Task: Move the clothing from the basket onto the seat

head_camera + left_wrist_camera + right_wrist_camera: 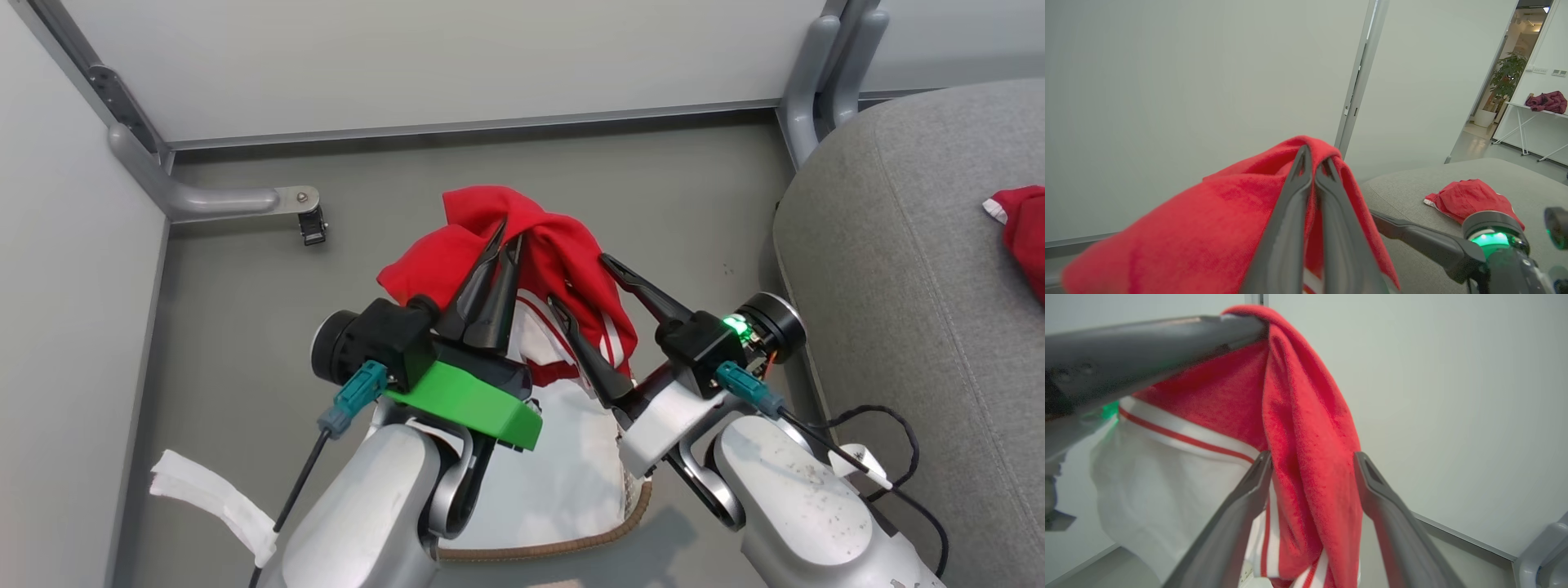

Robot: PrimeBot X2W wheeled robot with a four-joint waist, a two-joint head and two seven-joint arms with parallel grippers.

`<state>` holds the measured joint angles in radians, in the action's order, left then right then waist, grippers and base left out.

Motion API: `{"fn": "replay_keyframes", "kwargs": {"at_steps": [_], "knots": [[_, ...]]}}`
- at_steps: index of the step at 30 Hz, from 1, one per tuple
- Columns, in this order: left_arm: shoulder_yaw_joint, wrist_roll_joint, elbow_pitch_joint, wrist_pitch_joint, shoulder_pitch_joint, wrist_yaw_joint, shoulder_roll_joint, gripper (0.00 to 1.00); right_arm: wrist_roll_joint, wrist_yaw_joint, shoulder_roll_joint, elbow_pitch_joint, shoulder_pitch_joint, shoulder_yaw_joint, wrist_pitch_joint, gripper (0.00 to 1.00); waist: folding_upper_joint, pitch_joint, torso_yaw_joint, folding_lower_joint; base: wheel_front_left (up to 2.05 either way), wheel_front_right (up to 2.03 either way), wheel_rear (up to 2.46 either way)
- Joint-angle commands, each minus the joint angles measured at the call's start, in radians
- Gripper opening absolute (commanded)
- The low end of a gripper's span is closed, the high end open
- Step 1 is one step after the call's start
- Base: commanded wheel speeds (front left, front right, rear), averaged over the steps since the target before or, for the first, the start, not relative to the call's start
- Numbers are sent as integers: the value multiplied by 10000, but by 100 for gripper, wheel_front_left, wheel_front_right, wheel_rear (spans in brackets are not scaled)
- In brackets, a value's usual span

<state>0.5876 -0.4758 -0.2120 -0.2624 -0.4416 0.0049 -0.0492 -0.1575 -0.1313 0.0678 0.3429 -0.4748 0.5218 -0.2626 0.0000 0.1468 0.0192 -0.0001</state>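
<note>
My left gripper [504,233] is shut on the clothing [457,261], a red garment lifted above the basket [563,543]. The basket's white lining and brown rim show between my arms. The garment's white panel [1147,477] with red stripes hangs down from the grip. In the left wrist view the shut fingertips [1306,163] pinch the red fabric [1208,224] at its top fold. My right gripper [584,283] stands open beside it, and in its own view a hanging red fold [1310,457] lies between its spread fingers [1261,465]. A second red garment [1020,233] lies on the grey seat [898,269] at the right.
Grey metal frame legs [220,200] and pale wall panels close in the back and left. A white tag hangs on my left arm's cable at lower left. A black cable [886,441] loops against the seat's side. A distant table [1535,110] carries a dark red bundle.
</note>
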Motion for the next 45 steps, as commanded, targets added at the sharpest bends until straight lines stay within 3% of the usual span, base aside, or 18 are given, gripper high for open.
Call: {"fn": "replay_keyframes", "kwargs": {"at_steps": [1, 6, 7, 8, 9, 16, 17, 18, 19, 29, 45], "knots": [[108, -65, 42, -35, -52, 33, -28, 0, 126, 11, -37, 362, -201, 81, -32, 100, 0, -8, 115, 1, 0, 0, 0], [474, -262, 128, -35, -166, 48, -28, 0, 33, 11, -113, 1635, -585, 233, -30, 100, 0, 30, 335, 1, 0, 0, 0], [507, -285, 137, -35, -174, 46, -28, 0, -25, 11, -122, 1754, -634, 279, -30, 91, 0, 41, 370, 1, 0, 0, 0], [542, -328, 132, -35, -178, 51, -29, 0, -116, 11, -139, 1852, -678, 306, -30, 31, 0, 45, 399, 1, 0, 0, 0], [570, -354, 119, -35, -172, 55, -29, 0, -227, 11, -143, 1910, -675, 350, -30, 0, 0, 50, 419, 1, 0, 0, 0], [444, -231, -268, -23, -23, 124, -28, 0, -758, 11, -143, 1393, -297, 44, -32, 0, 0, 21, 224, 1, 0, 0, 0], [402, -159, -310, -21, 3, 131, -29, 6, -775, 11, -140, 1301, -218, -52, -32, 0, 0, 15, 137, 1, 0, 0, 0], [377, -119, -339, -21, 54, 105, -29, 47, -829, 11, -139, 1208, -131, -181, -32, 0, 0, 13, 20, 1, 0, 0, 0], [372, -112, -399, -21, 120, 64, -28, 100, -862, 11, -138, 1131, -60, -302, -32, 0, 0, 14, -87, 1, 0, 0, 0], [18, 672, -663, -21, 519, -420, -34, 100, -1166, 11, -152, 364, 696, -1401, -31, 0, 0, 177, -1945, 1, 0, 0, 0], [-326, 1432, -934, -21, 903, -1103, -41, 100, -1402, 11, -156, -431, 1435, -2316, -31, 0, 0, 484, -5366, 1, 0, 0, 0]]}}
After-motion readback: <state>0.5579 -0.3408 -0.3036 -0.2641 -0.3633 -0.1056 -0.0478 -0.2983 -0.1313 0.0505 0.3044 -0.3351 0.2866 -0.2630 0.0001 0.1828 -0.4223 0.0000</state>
